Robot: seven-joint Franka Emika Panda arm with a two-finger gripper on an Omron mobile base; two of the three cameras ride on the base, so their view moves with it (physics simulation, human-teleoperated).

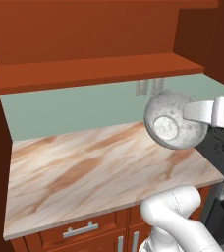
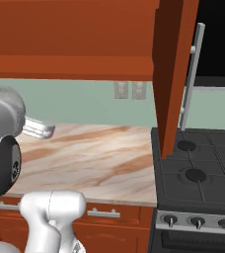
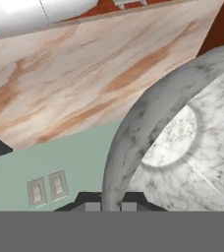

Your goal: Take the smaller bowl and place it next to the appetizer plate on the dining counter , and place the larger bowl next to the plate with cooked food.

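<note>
A round, deep, grey-white marbled bowl (image 1: 175, 120) hangs in the air above the right end of a wall counter, tipped on its side with its open side facing the left base camera. My gripper (image 1: 186, 112) is shut on its rim, coming in from the right. In the hand view the rim of the bowl (image 3: 182, 147) runs down between my gripper's (image 3: 110, 205) two dark fingertips, and the bowl's inside is bare. Whether this is the smaller or the larger bowl I cannot tell. The dining counter and both plates are out of view.
Below lies a beige, brown-veined counter top (image 1: 84, 167) over red-brown drawers. A red-brown shelf (image 1: 94, 71) runs above it, and wall outlets (image 1: 148, 87) sit on the green backsplash. On the right an open cabinet door (image 2: 173, 74) juts out beside a black stove (image 2: 198, 173).
</note>
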